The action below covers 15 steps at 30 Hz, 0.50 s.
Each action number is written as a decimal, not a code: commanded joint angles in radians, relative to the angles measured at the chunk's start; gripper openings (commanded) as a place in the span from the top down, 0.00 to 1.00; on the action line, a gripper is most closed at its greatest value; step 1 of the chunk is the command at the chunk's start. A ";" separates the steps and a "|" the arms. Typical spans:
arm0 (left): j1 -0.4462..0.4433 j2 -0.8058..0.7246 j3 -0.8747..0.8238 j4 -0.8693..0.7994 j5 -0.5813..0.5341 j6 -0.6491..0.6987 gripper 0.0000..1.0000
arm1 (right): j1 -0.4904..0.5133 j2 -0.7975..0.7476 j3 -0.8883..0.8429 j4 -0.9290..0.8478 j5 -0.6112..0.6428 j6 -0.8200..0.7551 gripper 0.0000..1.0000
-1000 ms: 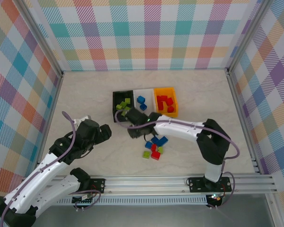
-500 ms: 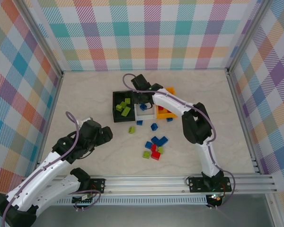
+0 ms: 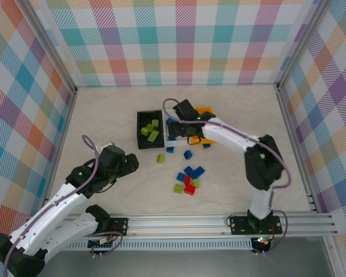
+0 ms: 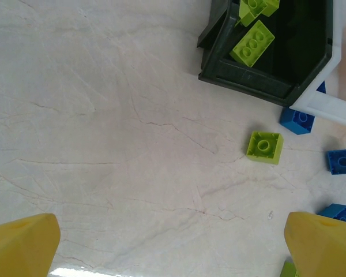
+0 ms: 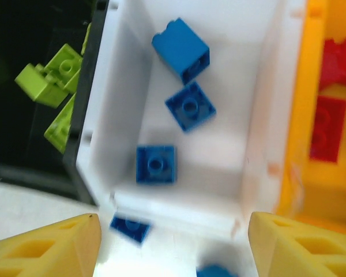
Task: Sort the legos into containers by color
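White bin (image 5: 259, 115) under right gripper (image 5: 173, 245): three blue bricks (image 5: 155, 164) inside, fourth blue brick (image 5: 130, 226) on table (image 4: 104, 144) just outside near wall. Right jaws spread, nothing between. Black bin (image 5: 6, 161) beside it holds lime bricks (image 5: 52, 78). Orange-yellow bin (image 5: 303, 115) on other side holds red bricks (image 5: 327, 130). Left gripper (image 4: 173, 242) hovers over bare table, jaws wide apart, empty. Lone lime brick (image 4: 264, 146) ahead, near black bin's corner. Loose mixed cluster (image 3: 187, 180) mid-table.
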 commanded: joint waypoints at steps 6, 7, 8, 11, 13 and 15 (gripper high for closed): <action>0.008 0.036 -0.008 0.049 0.020 0.016 0.00 | 0.034 -0.159 -0.355 0.123 -0.117 0.065 0.29; 0.009 0.040 -0.009 0.051 0.023 0.014 0.00 | 0.039 -0.159 -0.381 0.146 -0.123 0.066 0.29; 0.009 0.043 -0.008 0.052 0.025 0.014 0.00 | 0.039 -0.153 -0.398 0.163 -0.129 0.071 0.29; 0.009 0.046 -0.007 0.050 0.026 0.013 0.00 | 0.039 -0.120 -0.413 0.198 -0.111 0.076 0.30; 0.010 0.045 -0.004 0.045 0.026 0.013 0.00 | 0.039 -0.103 -0.418 0.229 -0.087 0.074 0.31; 0.009 0.046 -0.001 0.040 0.024 0.013 0.00 | 0.037 -0.069 -0.400 0.232 -0.059 0.069 0.32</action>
